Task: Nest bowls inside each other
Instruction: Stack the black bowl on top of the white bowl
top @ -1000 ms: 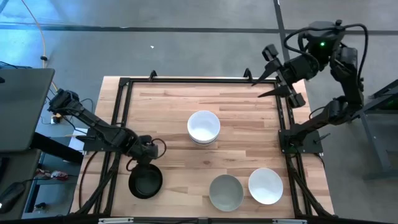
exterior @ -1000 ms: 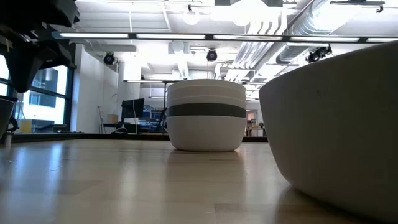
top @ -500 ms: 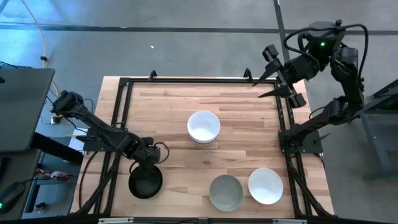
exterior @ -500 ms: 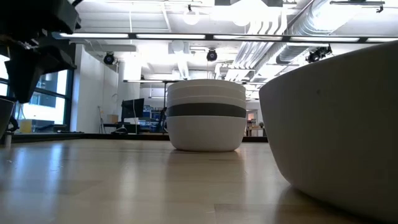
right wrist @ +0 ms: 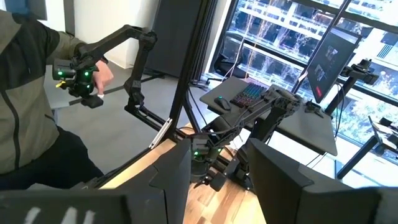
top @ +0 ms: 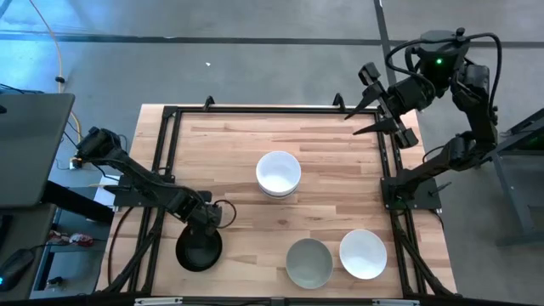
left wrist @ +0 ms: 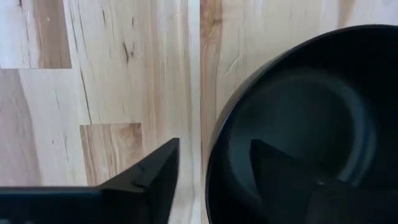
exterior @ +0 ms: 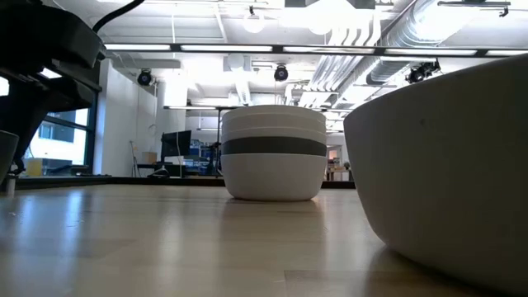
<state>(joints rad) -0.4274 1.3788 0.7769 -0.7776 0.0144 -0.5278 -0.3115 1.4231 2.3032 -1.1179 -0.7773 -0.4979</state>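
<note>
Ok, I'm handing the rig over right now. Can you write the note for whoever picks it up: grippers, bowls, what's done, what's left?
Left gripper: open, straddling the rim of the black bowl at the table's front-left, one finger inside and one outside, not closed on it.
Right gripper: open, raised over the back-right corner, waiting.
Bowls: a nested stack at mid-table, white on top, with a dark band showing in the low view; a grey bowl and a white bowl side by side at the front right.
Done: the centre stack.
Left: nest the black, grey and white bowls.
</note>
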